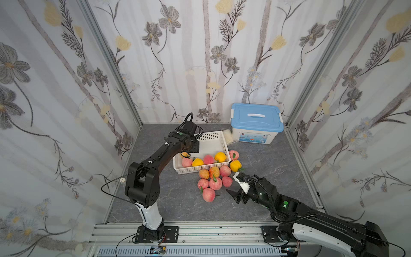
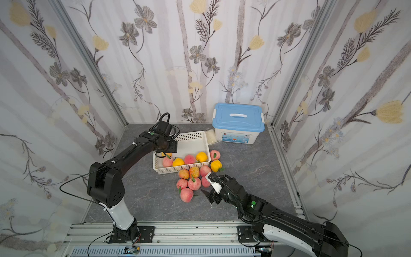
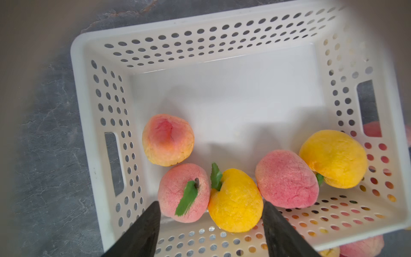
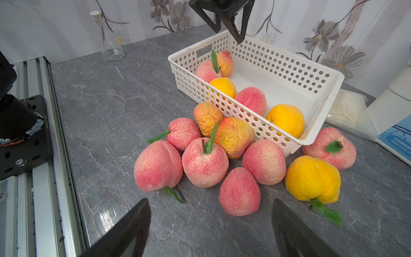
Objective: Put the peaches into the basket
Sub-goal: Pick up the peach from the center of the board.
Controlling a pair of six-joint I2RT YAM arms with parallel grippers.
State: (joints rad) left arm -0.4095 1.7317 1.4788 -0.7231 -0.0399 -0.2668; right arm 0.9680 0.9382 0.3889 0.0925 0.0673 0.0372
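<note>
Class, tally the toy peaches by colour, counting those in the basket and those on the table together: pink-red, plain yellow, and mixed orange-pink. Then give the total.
Pink-red peaches: 8
Plain yellow peaches: 3
Mixed orange-pink peaches: 3
Total: 14

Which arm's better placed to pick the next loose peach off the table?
Right. The right hand is open beside the loose peaches, nearest the pink peach. The left hand hangs open and empty over the basket, away from them.

lab test cell: floral curtain walls [image 1: 55,89], aluminium rail [image 1: 211,233]
</note>
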